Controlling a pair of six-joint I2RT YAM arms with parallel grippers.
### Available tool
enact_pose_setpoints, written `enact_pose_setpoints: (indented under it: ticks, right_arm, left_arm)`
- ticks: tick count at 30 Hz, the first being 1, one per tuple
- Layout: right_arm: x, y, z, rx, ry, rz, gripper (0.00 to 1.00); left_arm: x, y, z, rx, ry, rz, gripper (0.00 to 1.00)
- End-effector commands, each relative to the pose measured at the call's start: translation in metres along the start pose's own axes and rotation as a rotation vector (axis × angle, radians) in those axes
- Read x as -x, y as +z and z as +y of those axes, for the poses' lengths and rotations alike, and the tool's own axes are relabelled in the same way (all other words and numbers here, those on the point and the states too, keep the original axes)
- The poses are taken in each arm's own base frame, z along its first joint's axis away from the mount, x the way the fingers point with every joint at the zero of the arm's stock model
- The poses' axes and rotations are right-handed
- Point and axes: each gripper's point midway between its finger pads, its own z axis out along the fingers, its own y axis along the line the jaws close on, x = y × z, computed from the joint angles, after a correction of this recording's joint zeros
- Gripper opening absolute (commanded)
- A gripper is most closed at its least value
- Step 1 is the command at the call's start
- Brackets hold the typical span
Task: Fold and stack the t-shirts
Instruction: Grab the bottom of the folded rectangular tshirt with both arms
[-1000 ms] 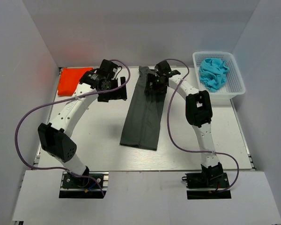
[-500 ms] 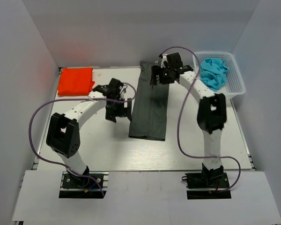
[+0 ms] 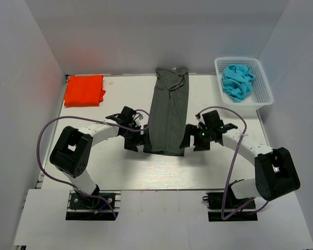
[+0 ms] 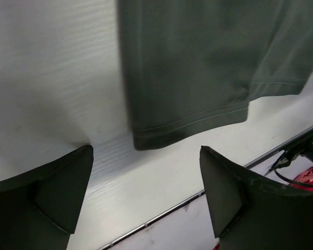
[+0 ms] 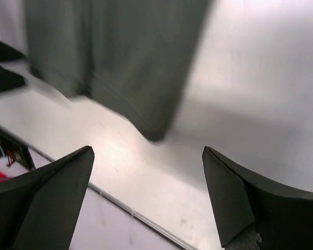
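Brought since a second ago to the near hem of the grey t-shirt [image 3: 167,112], the left tool [image 4: 146,172] and right tool [image 5: 146,174] are held open, seemingly touching nothing.

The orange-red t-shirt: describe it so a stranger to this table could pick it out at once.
On the white table, go to the far left corner. The orange-red t-shirt lies there, folded into a rectangle. It is the only bright warm colour: the grey t-shirt is a long central strip, the blue cloth sits in a basket.
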Motion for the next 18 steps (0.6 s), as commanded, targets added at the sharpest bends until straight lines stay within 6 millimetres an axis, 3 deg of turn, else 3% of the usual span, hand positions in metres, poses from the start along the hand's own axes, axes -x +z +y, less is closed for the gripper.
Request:
enact_pose_setpoints:
  ticks: [1,2,8,13,16,18]
  right_arm:
    - [-0.023,-0.003,0.014,0.069,0.109,0.013,0.9]
    - [-0.038,0.001,0.01,0.07,0.131,0.047,0.9]
    - [-0.046,0.02,0.011,0.082,0.161,0.078,0.88]
    - [-0.042,0.035,-0.002,0.024,0.183,0.086,0.79]
    - [-0.05,0.042,-0.002,0.025,0.19,0.135,0.75]
    - [-0.054,0.047,-0.008,0.005,0.179,0.158,0.67]
  left_arm:
    - [0.01,0.005,-0.013,-0.071,0.044,-0.057,0.9]
    - [0.01,0.005,-0.013,-0.071,0.043,-0.057,0.86]
    - [-0.004,0.016,0.0,-0.066,0.048,-0.049,0.6]
    - [-0.007,0.021,0.001,-0.066,0.036,-0.058,0.52]
    - [-0.008,0.024,0.003,-0.072,0.032,-0.069,0.48]
    - [-0.007,0.025,0.004,-0.063,0.023,-0.074,0.37]
